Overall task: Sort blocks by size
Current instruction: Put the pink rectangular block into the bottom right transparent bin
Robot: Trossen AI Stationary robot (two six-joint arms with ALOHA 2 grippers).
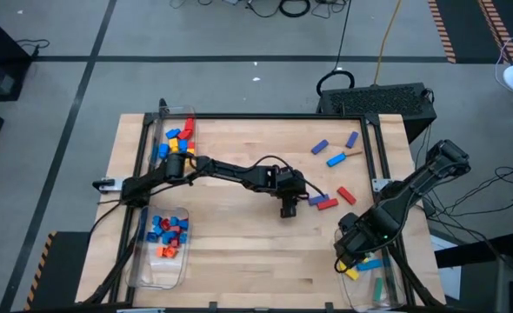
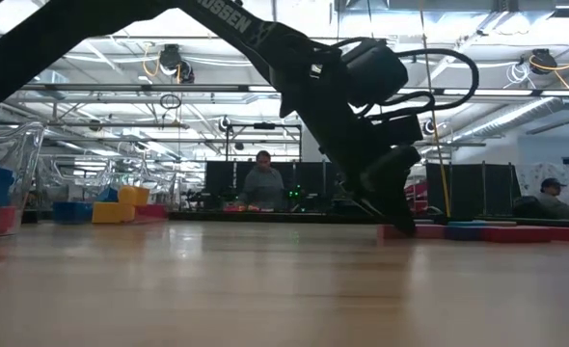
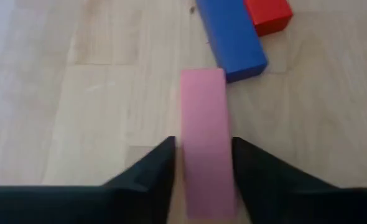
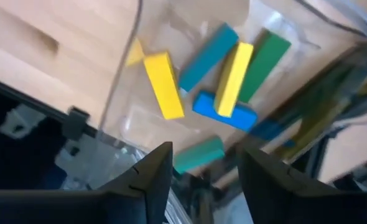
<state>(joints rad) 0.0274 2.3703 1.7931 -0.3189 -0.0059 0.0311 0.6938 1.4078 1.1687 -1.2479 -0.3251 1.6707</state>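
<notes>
High view: sorting is running partway. Three bins (image 1: pixel 143 269) are holding blocks; six bars (image 1: pixel 335 160) are lying loose at 1–3 o'clock. Left gripper (image 3: pixel 202 171) at centre is straddling a pink bar (image 3: pixel 203 137), jaws narrow. Right gripper (image 4: pixel 199 171) is gaping empty over the 5 o'clock bin

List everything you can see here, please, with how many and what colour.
table: one, pale wood, under everything
clear bins: three; two at the left edge, one beside the right arm
binned blocks: many; blue, red, yellow, orange on the left; yellow, blue, green bars on the right
loose blocks: about six, blue and red, right half of the table
pink bar: one, mid-table
people: two, in the room behind
left gripper: dark, mid-table, at the pink bar
right gripper: dark, open, above the right bin
</notes>
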